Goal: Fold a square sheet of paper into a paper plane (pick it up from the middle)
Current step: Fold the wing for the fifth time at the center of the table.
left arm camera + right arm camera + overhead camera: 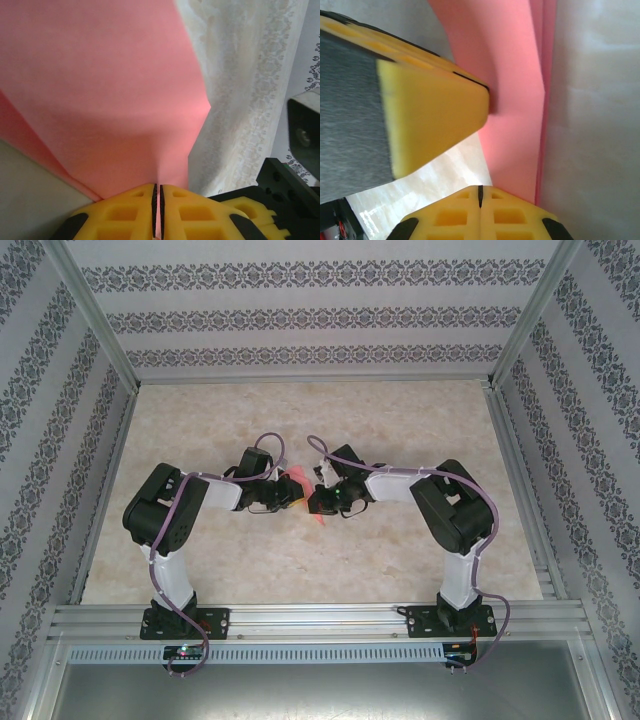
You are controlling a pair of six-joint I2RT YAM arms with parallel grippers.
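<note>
Table (300,570): it had a pale, marble-like top, and patterned walls stood around it.
Pink paper (298,478): it was at the middle of the table, between the two pincers. It was folded, and several layers showed along one edge.
Left pincer (157,187): it was over the middle of the table. Its yellow fingers were closing on one edge of the paper, which rose from the slit between them.
Right pincer (480,192): it was also over the middle of the table, facing the left one. Its fingers were pressed together. I could not tell if any paper was between them.
Finger of the left pincer (435,110): its tip touched the paper.
</note>
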